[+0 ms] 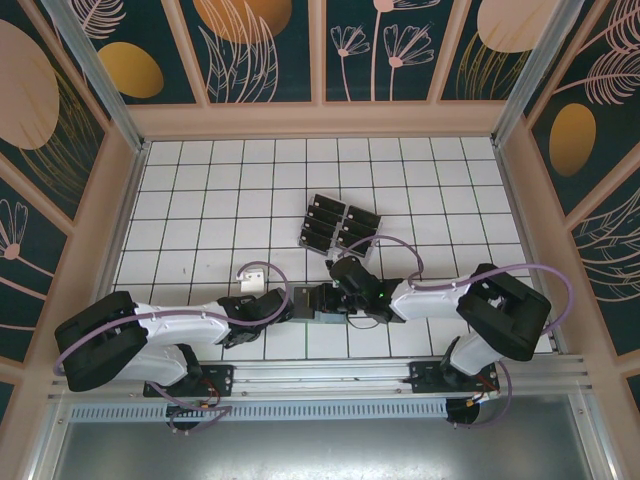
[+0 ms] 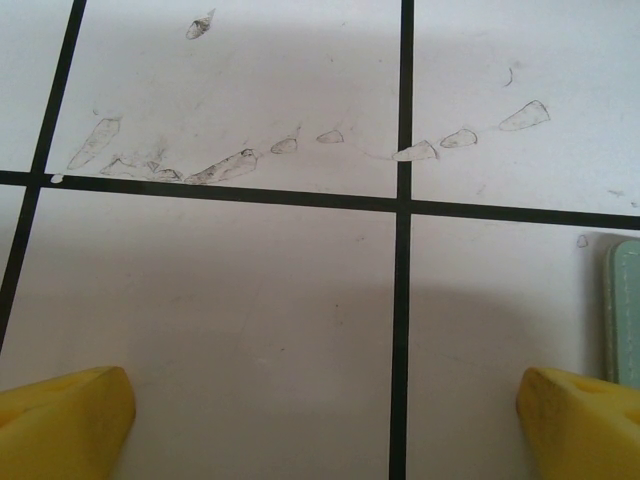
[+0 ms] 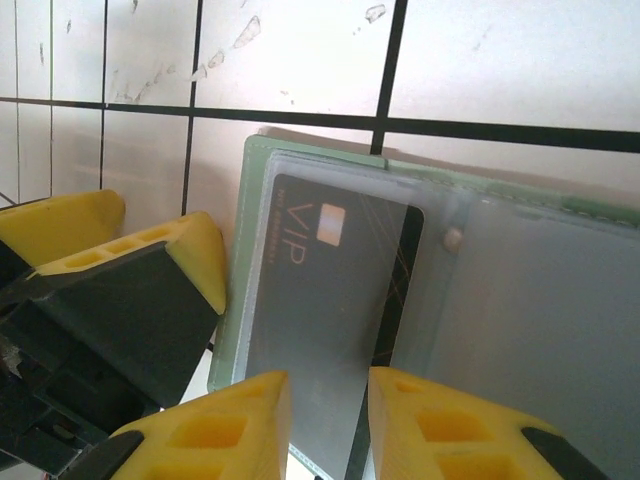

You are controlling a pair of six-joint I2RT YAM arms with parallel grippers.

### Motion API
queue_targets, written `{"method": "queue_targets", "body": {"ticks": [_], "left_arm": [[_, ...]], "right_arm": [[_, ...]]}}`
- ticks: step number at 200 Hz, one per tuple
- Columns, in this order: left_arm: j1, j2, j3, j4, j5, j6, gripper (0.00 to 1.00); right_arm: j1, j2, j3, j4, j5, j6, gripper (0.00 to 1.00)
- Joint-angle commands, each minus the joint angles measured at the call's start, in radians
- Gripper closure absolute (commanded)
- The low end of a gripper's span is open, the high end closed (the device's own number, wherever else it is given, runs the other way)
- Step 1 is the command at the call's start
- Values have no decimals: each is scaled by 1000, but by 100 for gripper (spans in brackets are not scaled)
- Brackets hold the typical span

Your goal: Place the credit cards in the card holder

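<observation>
Right wrist: the card holder (image 3: 245, 250) lies open on the white tiled worktop (image 3: 300, 60), with a black VIP credit card (image 3: 320, 290) partly under its clear pocket. At the holder's near edge the right gripper (image 3: 328, 392) is narrow with the card's end in its gap; can't tell if it's clamped. Left wrist: the left gripper (image 2: 325, 400) is spread wide, holding nothing, just left of the card holder (image 2: 625, 310). Top external: the other credit cards (image 1: 340, 222) sit in rows beyond the card holder, apart from it.
</observation>
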Motion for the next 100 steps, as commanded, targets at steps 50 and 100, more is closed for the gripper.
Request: {"method": "queue_targets", "body": {"ticks": [50, 100], "left_arm": [[-1, 21, -31, 37, 59, -2, 1], [0, 23, -32, 42, 61, 1, 1]], "right_arm": [[5, 56, 2, 9, 13, 3, 73], [5, 73, 27, 4, 4, -4, 73]]}}
